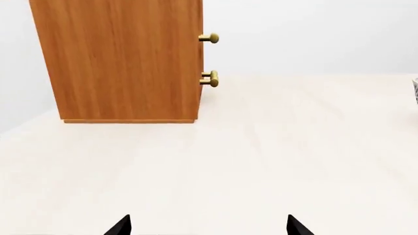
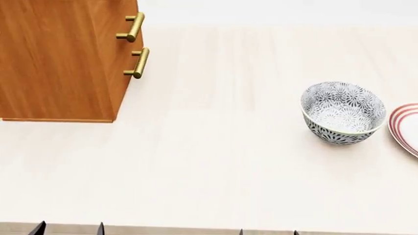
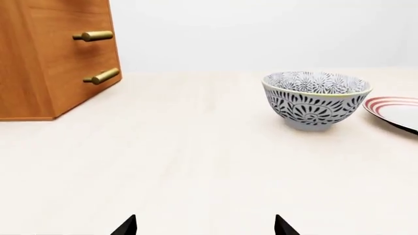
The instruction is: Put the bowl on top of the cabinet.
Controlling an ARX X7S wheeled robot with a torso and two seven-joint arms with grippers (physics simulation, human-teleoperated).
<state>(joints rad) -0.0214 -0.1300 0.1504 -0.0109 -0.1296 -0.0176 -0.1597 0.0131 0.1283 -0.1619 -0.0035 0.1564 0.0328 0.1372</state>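
The bowl point(image 2: 342, 111) is deep, white with grey-black flowers, and stands upright on the pale table at the right; the right wrist view shows the bowl point(image 3: 315, 100) ahead of that gripper. The orange-brown cabinet point(image 2: 62, 58) with brass handles stands at the far left; its top is out of view. In the left wrist view the cabinet point(image 1: 124, 58) is ahead to the left, and a sliver of the bowl point(image 1: 415, 90) shows at the frame edge. My left gripper point(image 2: 68, 228) and right gripper point(image 2: 267, 232) hover open and empty at the table's near edge, far from both things.
A flat white plate with red rings point(image 2: 406, 127) lies just right of the bowl, close to it. The pale wooden table point(image 2: 216, 161) stretches between cabinet and bowl. Brass bar handles point(image 2: 137, 62) stick out from the cabinet front toward the table's middle.
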